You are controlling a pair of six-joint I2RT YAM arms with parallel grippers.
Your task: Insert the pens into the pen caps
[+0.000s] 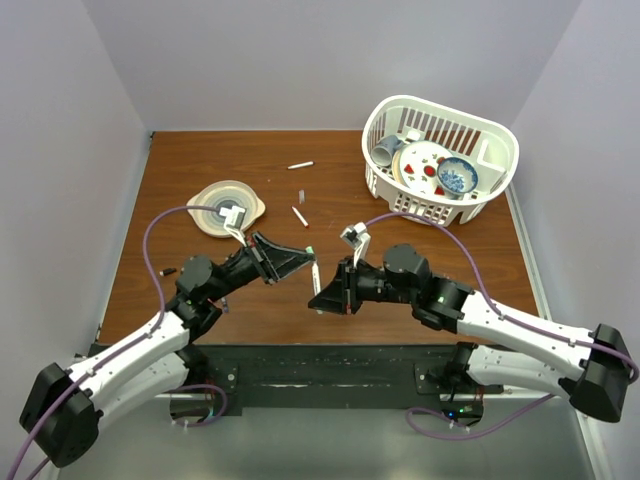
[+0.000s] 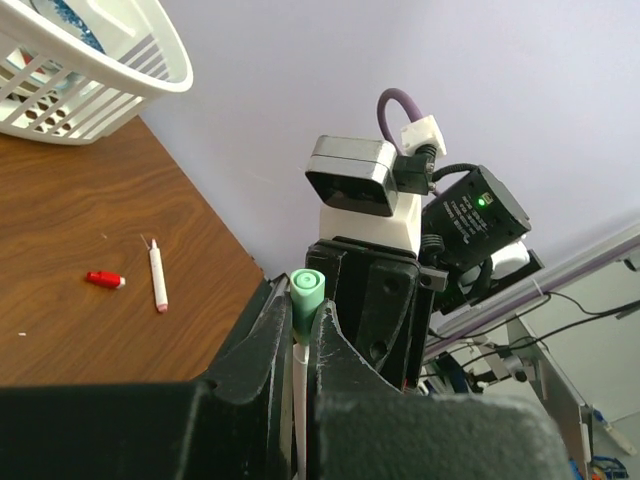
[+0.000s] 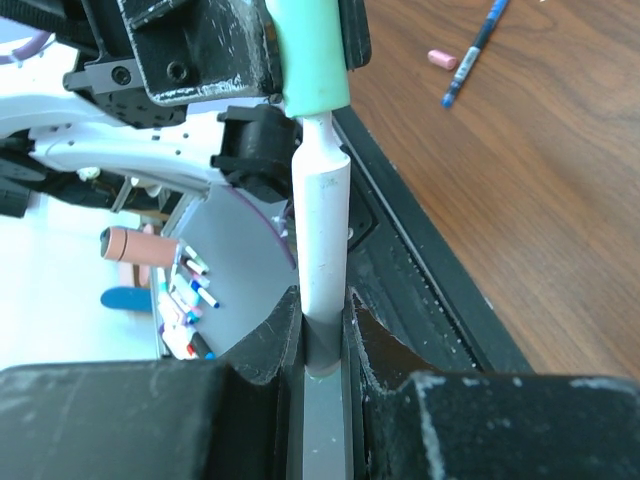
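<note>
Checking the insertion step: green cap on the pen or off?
Partly on: white pen tip is inside green cap; narrow neck shows below the cap.

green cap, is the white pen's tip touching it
Touching. The right wrist view shows the narrow tip of the white pen running into the open end of the green cap, with no gap between them.

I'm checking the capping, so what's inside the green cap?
The white pen has its narrow neck entering the green cap; its tip is hidden inside, so seating depth cannot be seen.
</note>
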